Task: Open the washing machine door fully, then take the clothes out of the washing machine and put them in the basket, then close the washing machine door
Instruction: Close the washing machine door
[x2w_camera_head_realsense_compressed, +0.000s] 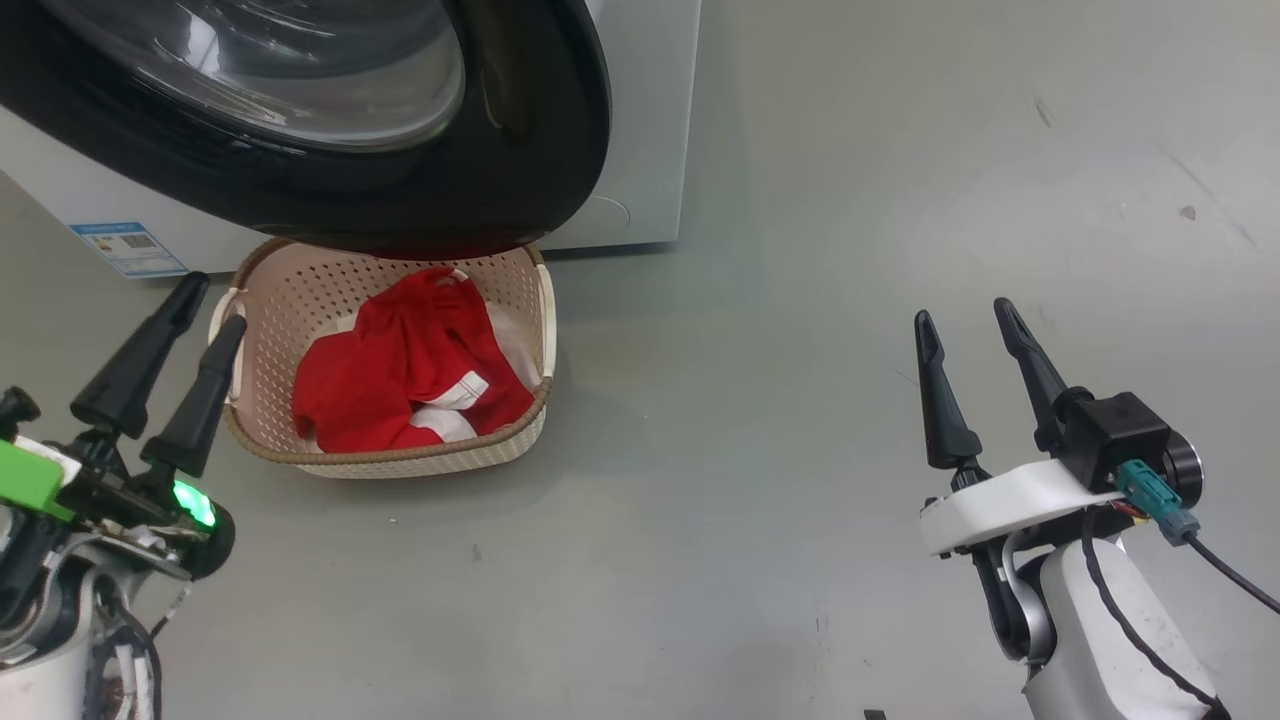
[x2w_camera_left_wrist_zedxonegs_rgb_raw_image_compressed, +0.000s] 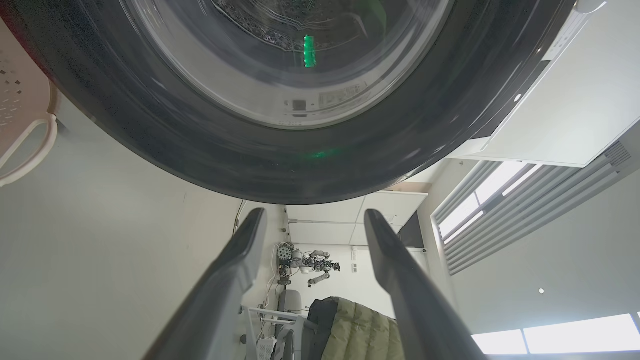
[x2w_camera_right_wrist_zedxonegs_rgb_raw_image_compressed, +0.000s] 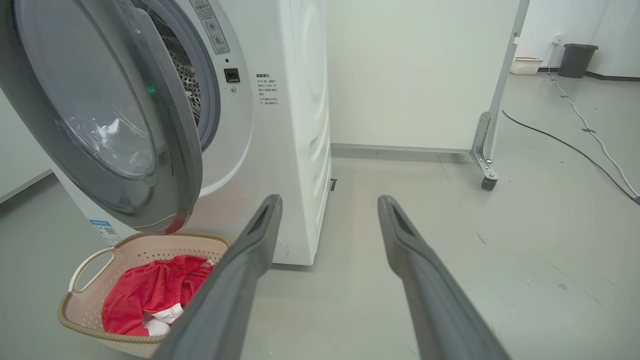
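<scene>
The washing machine door (x2w_camera_head_realsense_compressed: 400, 190) hangs swung out from the white washing machine (x2w_camera_head_realsense_compressed: 645, 120), its black ring over the back of the cream basket (x2w_camera_head_realsense_compressed: 400, 462). Red and white clothes (x2w_camera_head_realsense_compressed: 400, 370) lie inside the basket. My left gripper (x2w_camera_head_realsense_compressed: 212, 307) stands open and empty just left of the basket, below the door (x2w_camera_left_wrist_zedxonegs_rgb_raw_image_compressed: 250, 165), its fingers (x2w_camera_left_wrist_zedxonegs_rgb_raw_image_compressed: 240, 260) pointing up past the ring. My right gripper (x2w_camera_head_realsense_compressed: 962, 312) is open over bare floor to the right. Its wrist view shows the machine (x2w_camera_right_wrist_zedxonegs_rgb_raw_image_compressed: 300, 125), the door (x2w_camera_right_wrist_zedxonegs_rgb_raw_image_compressed: 185, 165), the basket (x2w_camera_right_wrist_zedxonegs_rgb_raw_image_compressed: 135, 255) and the clothes (x2w_camera_right_wrist_zedxonegs_rgb_raw_image_compressed: 145, 290).
A white partition on a caster (x2w_camera_right_wrist_zedxonegs_rgb_raw_image_compressed: 487, 175) stands right of the machine. A cable (x2w_camera_right_wrist_zedxonegs_rgb_raw_image_compressed: 575, 145) runs across the floor toward a dark bin (x2w_camera_right_wrist_zedxonegs_rgb_raw_image_compressed: 577, 60) and another basket (x2w_camera_right_wrist_zedxonegs_rgb_raw_image_compressed: 525, 65). Open grey floor (x2w_camera_head_realsense_compressed: 800, 400) lies between my grippers.
</scene>
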